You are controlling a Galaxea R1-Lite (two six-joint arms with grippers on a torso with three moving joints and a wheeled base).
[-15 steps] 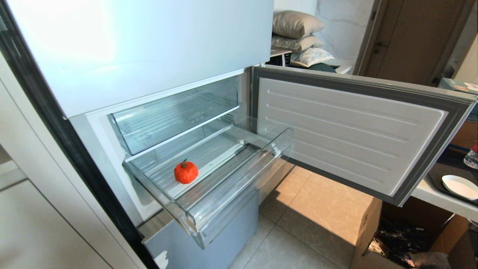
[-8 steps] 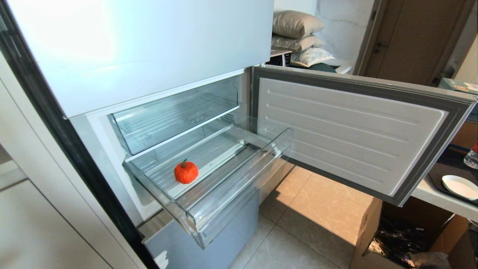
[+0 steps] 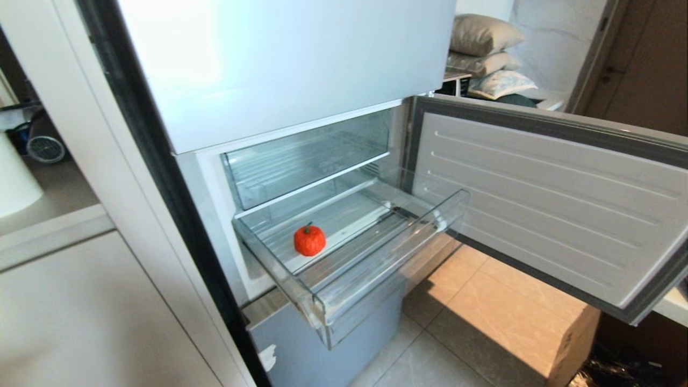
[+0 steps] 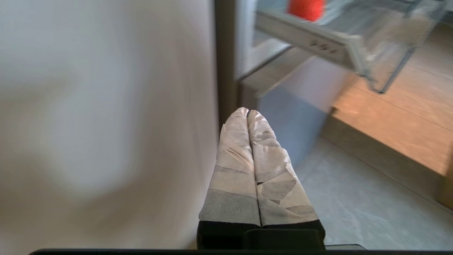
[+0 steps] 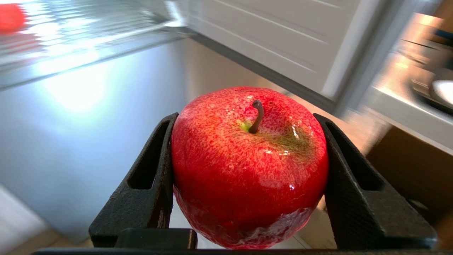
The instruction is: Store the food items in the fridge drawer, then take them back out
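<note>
The clear fridge drawer (image 3: 387,266) stands pulled out below the upper door. A small orange-red pumpkin-like fruit (image 3: 309,239) with a green stem rests on its ribbed floor, towards the left. Neither arm shows in the head view. My right gripper (image 5: 246,118) is shut on a glossy red apple (image 5: 249,170), one black finger on each side, stem facing the camera; it hangs low in front of the fridge, with the drawer (image 5: 88,39) and the fruit (image 5: 10,17) far beyond. My left gripper (image 4: 247,112) is shut and empty, low beside the cabinet side, beneath the drawer (image 4: 318,39).
The fridge door (image 3: 537,199) swings open to the right of the drawer. A deeper clear bin (image 3: 306,158) sits above it, a blue-grey panel (image 3: 333,349) below. A cardboard box (image 3: 578,338) stands on the tiled floor (image 3: 462,301). A white cabinet (image 3: 80,312) flanks the left.
The whole head picture has shifted to the right, so the camera has moved. The fruit still lies at the same spot in the drawer.
</note>
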